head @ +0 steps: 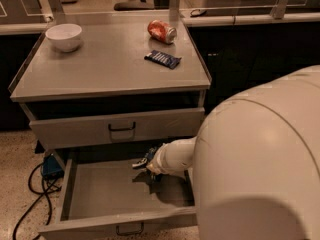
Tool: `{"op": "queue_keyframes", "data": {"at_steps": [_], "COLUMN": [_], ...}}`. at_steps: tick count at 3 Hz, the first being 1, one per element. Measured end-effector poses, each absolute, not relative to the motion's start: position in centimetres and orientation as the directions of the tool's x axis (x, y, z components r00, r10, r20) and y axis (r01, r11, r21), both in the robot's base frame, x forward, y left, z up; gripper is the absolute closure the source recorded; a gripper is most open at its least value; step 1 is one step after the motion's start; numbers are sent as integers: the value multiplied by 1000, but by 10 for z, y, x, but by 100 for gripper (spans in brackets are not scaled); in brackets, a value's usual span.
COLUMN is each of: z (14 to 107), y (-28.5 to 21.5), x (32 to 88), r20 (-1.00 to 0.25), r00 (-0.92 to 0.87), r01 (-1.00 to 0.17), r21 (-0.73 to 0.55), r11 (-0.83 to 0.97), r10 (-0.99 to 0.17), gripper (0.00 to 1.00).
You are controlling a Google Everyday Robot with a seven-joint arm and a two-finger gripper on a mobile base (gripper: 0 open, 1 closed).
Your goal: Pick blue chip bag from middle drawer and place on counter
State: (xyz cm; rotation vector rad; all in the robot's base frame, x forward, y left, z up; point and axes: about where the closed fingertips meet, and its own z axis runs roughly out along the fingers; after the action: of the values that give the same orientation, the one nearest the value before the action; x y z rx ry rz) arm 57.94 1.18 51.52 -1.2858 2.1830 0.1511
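- Crinkly dark blue chip bag [142,162] with a pale band, sticking out to the left from the tip of the robot's arm.
- Lifted a little off the drawer floor, with a dark shadow right under it.
- Two-finger gripper [148,165] clamped on the bag, down inside the drawer near its back right part.
- Round white robot arm [175,156] reaching in from the right, over the drawer's right side.
- Wide shallow grey metal middle drawer [100,194] pulled far out, with a small dark handle [129,230] on its front.
- Just above it, a like grey upper drawer [75,129], pushed in, with its own small dark handle [122,128].
- On top, the flat grey metal counter [100,69] of the cabinet.
- Round white bowl [63,36] standing at the back left of the counter.
- Red and white drink can [161,31] lying on its side at the back right.
- Small flat dark-blue bar wrapper [162,59] lying just in front of the can, apart from it.
- Big smooth white robot body [260,159] filling the lower right, close to the camera.
- Small blue box [51,165] on the speckled floor [20,154], left of the open drawer.
- Black cables [35,189] looping on the floor beside the box.
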Motion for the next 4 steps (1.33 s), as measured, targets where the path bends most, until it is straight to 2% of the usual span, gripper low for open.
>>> {"op": "queue_keyframes", "data": {"at_steps": [2, 3, 4], "z": [552, 582, 583], "y": [-6, -39, -39], "x": [556, 507, 507], "r20": [-509, -452, -452], "r00": [-406, -440, -440], "r01": [-811, -810, -810], "r21": [-182, -172, -172], "r11": [556, 560, 560], "r10": [-759, -776, -776], "gripper": [100, 100, 100]}}
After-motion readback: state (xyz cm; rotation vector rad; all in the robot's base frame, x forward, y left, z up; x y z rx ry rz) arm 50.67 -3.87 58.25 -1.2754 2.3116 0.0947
